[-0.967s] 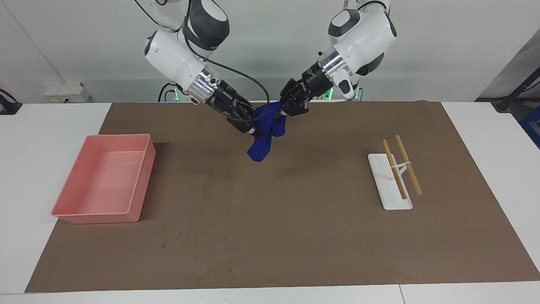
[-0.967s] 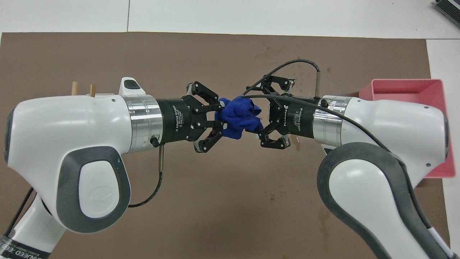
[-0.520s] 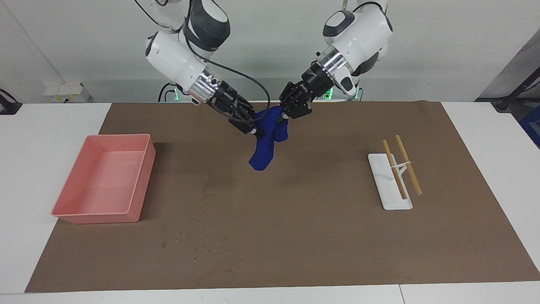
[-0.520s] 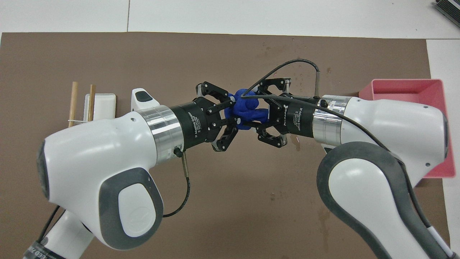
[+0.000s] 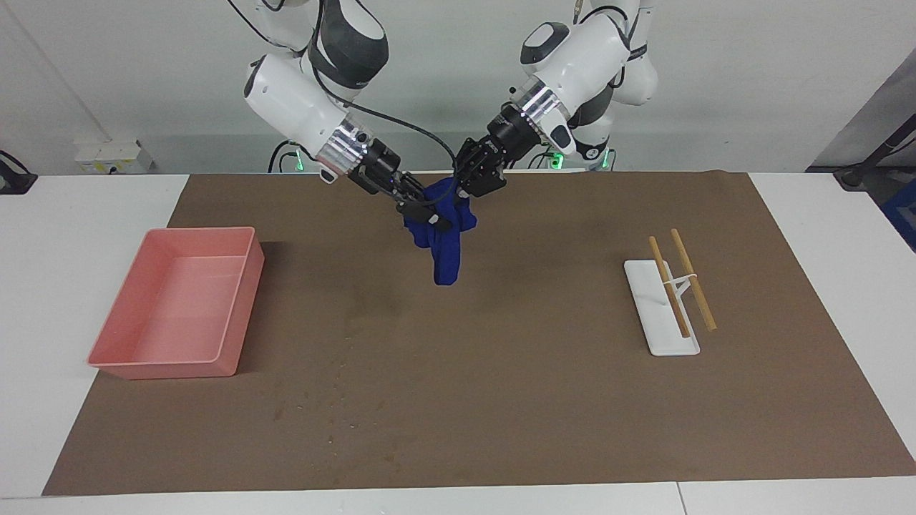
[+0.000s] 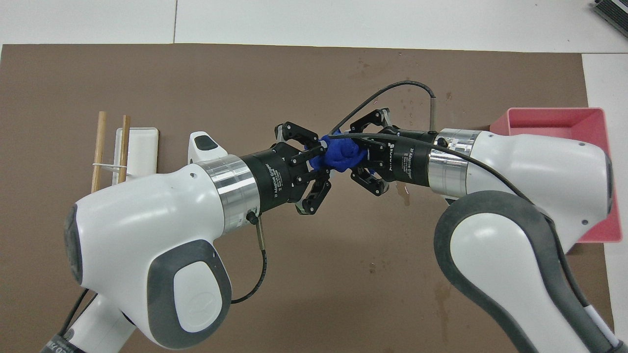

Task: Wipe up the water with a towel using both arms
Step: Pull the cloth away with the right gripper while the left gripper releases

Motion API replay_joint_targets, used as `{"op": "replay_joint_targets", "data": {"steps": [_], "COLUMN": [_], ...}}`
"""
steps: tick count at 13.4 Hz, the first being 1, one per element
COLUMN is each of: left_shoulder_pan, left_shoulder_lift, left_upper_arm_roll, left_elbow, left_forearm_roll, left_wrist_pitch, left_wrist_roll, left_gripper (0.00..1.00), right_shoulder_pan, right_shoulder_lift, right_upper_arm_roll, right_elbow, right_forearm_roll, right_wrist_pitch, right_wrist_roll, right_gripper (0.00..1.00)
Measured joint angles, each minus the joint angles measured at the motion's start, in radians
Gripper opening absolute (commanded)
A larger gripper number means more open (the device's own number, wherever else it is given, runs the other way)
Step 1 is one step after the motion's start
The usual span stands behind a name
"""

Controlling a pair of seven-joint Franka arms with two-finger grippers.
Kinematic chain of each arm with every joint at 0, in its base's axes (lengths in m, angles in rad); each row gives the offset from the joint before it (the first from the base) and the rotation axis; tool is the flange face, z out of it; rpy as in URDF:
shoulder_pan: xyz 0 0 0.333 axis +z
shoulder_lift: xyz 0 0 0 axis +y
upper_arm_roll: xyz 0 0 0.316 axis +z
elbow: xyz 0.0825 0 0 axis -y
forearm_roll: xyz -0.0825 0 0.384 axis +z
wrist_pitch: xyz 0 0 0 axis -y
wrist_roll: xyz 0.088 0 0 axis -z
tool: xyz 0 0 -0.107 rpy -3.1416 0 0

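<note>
Both grippers are pinched shut on the same thing: the blue towel (image 5: 442,239). The left gripper (image 5: 466,187) holds the top of it from one side, and the right gripper (image 5: 424,212) holds it from the other side, so the two sets of fingers almost meet. I think both hold on so the cloth cannot slip and so they can push it down together.

The towel is up in the air, bunched into a ball between the fingers, with one end hanging down like a tail. It is over the middle of the brown mat (image 5: 501,400), closer to the robots' edge of the table than to the edge across from them. It does not seem to touch the mat yet.

The water (image 5: 336,415) is a few tiny pale spots and a dim dark patch on the mat. It lies closer to the table edge away from the robots, toward the right arm's end. So the towel is not over the wet spot yet, and no wiping has begun.

The pink tray (image 5: 114,357) sits at the right arm's end. The white slab (image 5: 662,347) with two wooden sticks (image 5: 693,279) sits at the left arm's end. Both are well apart from the towel, out of the way.
</note>
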Motion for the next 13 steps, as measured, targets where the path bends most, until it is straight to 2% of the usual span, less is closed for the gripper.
{"op": "replay_joint_targets", "data": {"steps": [1,2,5,7,10,13], "left_shoulder_pan": [0.0,-0.001,-0.003,0.005,0.072,0.152], "left_shoulder_lift": [0.0,0.0,-0.001,-0.001,0.0,0.001], "left_upper_arm_roll": [0.0,0.0,0.0,0.005,0.011,0.023], "left_elbow": [0.0,0.0,-0.003,-0.002,0.031,0.073], "left_forearm_roll": [0.0,0.0,0.002,0.048,0.272,0.468], "left_wrist_pitch": [0.0,0.0,-0.002,-0.003,-0.101,-0.253], "left_wrist_roll": [0.0,0.0,0.0,0.006,0.058,0.269], "left_gripper": [0.88,1.0,1.0,1.0,1.0,1.0], "right_shoulder_pan": [0.0,-0.001,-0.004,-0.005,-0.001,-0.036], "right_shoulder_lift": [0.0,0.0,0.0,0.001,0.003,0.002], "right_upper_arm_roll": [0.0,0.0,-0.004,-0.003,0.0,-0.004], "right_elbow": [0.0,0.0,0.008,0.016,0.024,0.021], "right_forearm_roll": [0.0,0.0,-0.017,-0.14,-0.37,-0.601], "right_wrist_pitch": [-0.002,-0.004,-0.053,-0.139,-0.266,-0.391], "right_wrist_roll": [-0.006,-0.013,-0.102,-0.193,-0.393,-0.705], "right_gripper": [0.0,0.0,0.0,0.0,0.0,0.0]}}
